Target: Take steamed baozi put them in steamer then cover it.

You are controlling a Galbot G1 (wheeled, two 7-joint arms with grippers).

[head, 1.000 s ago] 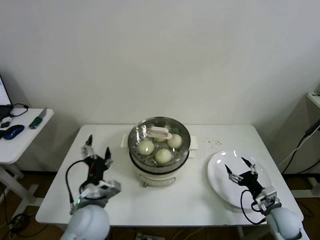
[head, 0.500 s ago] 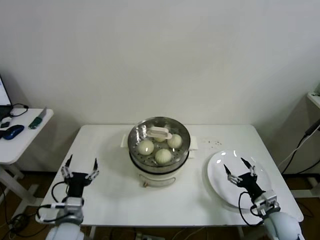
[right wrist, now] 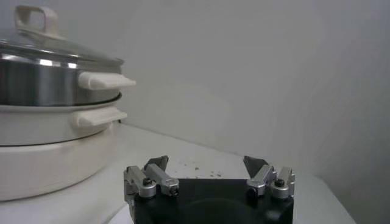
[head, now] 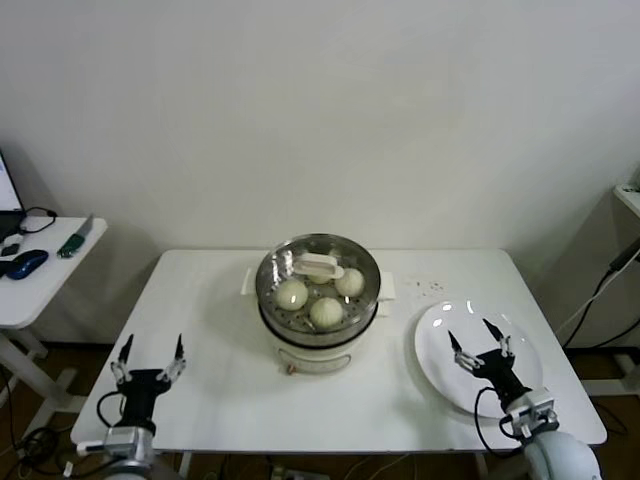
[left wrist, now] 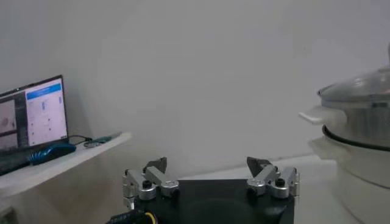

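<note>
The steel steamer (head: 318,300) stands on its white pot base in the middle of the table. The glass cover (head: 300,252) with its white handle (head: 318,267) lies on top of it. Four baozi (head: 326,311) show through the glass. My left gripper (head: 150,352) hovers open and empty over the table's front left edge. My right gripper (head: 478,336) hangs open and empty above the white plate (head: 438,368). The right wrist view shows the covered steamer (right wrist: 55,76) from the side, and the left wrist view shows the steamer (left wrist: 359,115) at its edge.
A side desk (head: 40,275) at the far left carries a mouse and cables; its laptop (left wrist: 33,119) shows in the left wrist view. Small crumbs (head: 432,287) lie on the table behind the plate. The wall runs close behind the table.
My left gripper has drawn back from beside the steamer toward the table's front left corner and lowered, still open. The right gripper has barely moved over the plate.
</note>
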